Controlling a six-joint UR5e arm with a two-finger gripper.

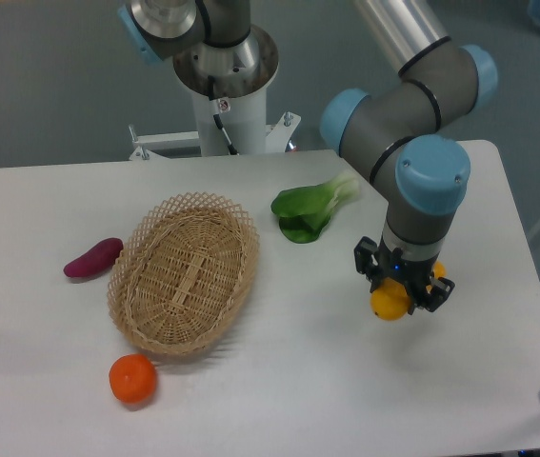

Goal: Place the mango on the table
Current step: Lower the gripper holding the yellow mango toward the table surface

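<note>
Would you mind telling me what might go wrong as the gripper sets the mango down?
1. The mango is rounded and smooth, so once the gripper opens it may roll across the table, possibly toward the right edge, which is fairly near.
2. How high the mango hangs above the table is hard to judge from this view; releasing too high could bruise it or make it bounce.
3. The arm's wrist hides much of the grip, so a slip could go unnoticed.

The worktop [250,400] looks smooth, matt white. The basket [185,272] is rough woven wicker. The mango [390,302] has smooth, faintly glossy yellow skin; the tangerine [132,378] looks finely dimpled. The black claw [402,285] looks like hard plastic, and the arm [412,86] is brushed grey metal with glossy blue caps.
</note>
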